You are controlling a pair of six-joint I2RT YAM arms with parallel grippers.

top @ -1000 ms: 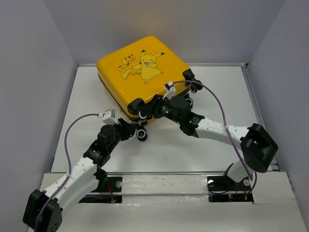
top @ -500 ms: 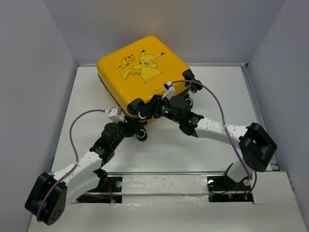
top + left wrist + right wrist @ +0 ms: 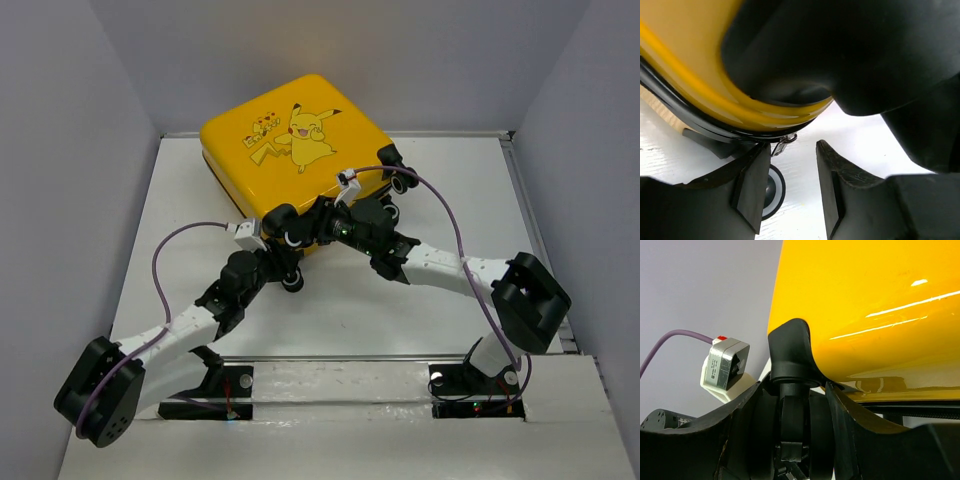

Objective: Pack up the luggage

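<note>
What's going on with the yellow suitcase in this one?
The yellow Pikachu suitcase lies closed on the table, wheels toward the arms. The right gripper has its fingers clamped around a caster wheel at the near edge. The left gripper, fingers open, sits just short of the zipper pull, not gripping it.
</note>
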